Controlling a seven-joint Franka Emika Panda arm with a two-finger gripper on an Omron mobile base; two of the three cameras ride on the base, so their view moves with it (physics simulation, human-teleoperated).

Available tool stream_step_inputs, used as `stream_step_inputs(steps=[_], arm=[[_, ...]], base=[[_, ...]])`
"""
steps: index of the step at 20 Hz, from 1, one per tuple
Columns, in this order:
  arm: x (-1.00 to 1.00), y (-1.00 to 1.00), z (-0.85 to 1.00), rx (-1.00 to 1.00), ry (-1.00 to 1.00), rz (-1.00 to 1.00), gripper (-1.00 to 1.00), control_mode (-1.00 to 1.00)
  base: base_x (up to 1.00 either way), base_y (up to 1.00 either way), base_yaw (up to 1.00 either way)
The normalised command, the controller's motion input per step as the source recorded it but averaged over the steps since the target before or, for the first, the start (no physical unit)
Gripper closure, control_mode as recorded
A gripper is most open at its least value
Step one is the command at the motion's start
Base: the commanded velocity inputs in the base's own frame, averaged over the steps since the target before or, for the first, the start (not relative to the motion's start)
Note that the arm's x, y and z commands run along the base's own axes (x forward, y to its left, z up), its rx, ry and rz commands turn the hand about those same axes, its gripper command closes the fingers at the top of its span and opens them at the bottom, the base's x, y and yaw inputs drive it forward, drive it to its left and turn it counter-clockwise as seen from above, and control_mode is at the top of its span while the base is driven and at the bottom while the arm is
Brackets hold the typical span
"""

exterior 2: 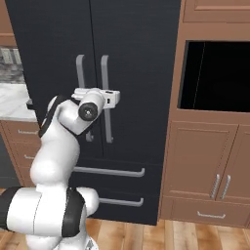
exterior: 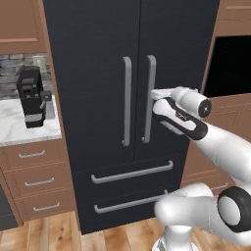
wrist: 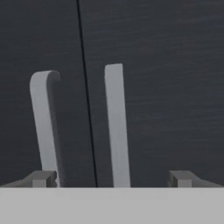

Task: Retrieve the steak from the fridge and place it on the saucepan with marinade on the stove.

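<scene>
Arm (exterior: 215,142) extended forward; fingers (wrist: 43,178) spread wide

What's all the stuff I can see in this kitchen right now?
fridge: one, black, centre, doors shut
door handles: two, grey, either side of the door seam
drawer handles: two, grey, on the fridge's lower drawers
coffee machine: one, black, on the marble counter left of the fridge
cabinets: brown wood, both sides of the fridge
oven opening: one, dark, right of the fridge
floor: wood planks
arm: one, white
gripper: one, open, facing the right handle
</scene>
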Motion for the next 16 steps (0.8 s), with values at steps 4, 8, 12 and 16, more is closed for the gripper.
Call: stream_step_inputs(steps=[4, 8, 12, 16], arm=[[0.87, 0.01, -0.07, 0.00, 0.04, 0.00, -1.00, -1.00], [0.80, 0.00, -0.05, 0.00, 0.02, 0.00, -1.00, -1.00], [0.76, 0.00, -0.04, 0.00, 0.00, 0.00, -1.00, -1.00], [0.73, -0.13, -0.03, 0.00, 0.00, 0.00, -1.00, -1.00]], base=[[0.00, 0.00, 0.00], [0.00, 0.00, 0.00], [0.00, 0.00, 0.00], [0.00, 0.00, 0.00]])
